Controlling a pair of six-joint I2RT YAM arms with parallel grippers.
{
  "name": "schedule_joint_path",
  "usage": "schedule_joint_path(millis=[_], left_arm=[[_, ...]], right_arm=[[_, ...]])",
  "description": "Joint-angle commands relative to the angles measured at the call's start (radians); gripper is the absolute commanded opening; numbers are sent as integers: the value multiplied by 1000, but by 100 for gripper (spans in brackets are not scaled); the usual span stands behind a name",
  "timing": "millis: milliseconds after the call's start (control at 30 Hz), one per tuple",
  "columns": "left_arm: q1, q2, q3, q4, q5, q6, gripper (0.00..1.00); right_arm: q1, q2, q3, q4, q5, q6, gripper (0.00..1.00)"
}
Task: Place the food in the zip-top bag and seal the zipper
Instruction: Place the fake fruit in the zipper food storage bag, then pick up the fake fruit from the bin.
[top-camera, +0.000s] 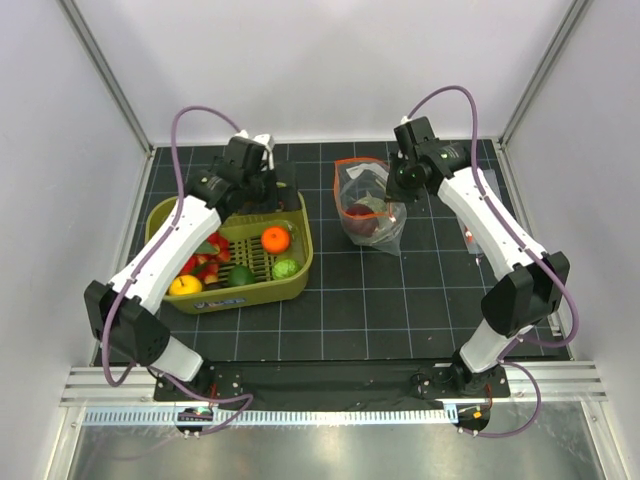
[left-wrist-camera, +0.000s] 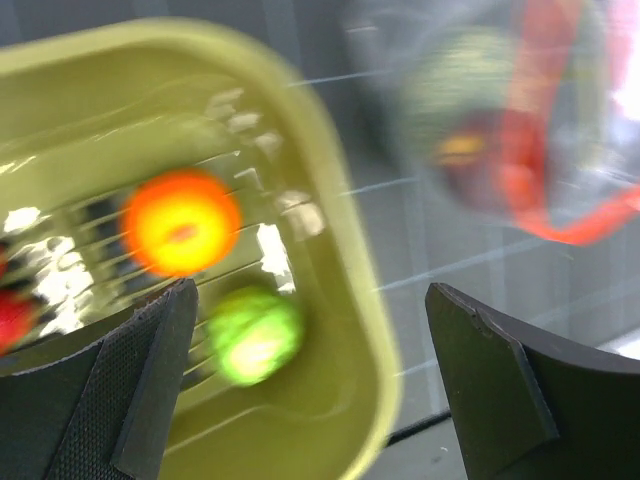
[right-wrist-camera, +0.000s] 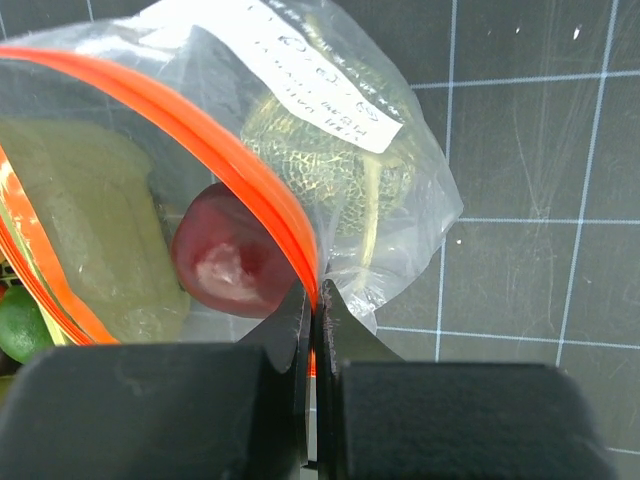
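Here, right end effector (right-wrist-camera: 312, 320) clenched on the diagonally slanting zipper (right-wrist-camera: 200, 148); left end effector (left-wrist-camera: 310, 300) released.

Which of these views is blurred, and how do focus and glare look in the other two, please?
Left wrist view: motion-blurred, the orange, green fruit, basket and zip-top bag all smeared, only the left gripper crisp. Right wrist view: sharp on the zipper and the dark red fruit. Top external view: evenly lit and sharp, glare on the metal ledge in front.

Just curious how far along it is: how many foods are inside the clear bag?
2: a dark red fruit by the zipper, a pale-green netted melon beside it. Others may be hidden.
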Motion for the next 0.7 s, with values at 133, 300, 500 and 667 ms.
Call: schedule_joint_path(millis=[133,300,500,667], left_arm=[[130,-57,-153,-21,-6,-34,100],[130,84,-95,-105,10,-4,100],[132,242,-83,-102,71,-27,100],[130,307,-57,-79,40,-42,100]], right_arm=[[-5,-36,-24,43,-32,2,1],[-5,-39,-31,47,-39,-2,1],[-5,-45,-44,67,-52,-5,1],[-7,-54,-45,67,-45,-8,1]])
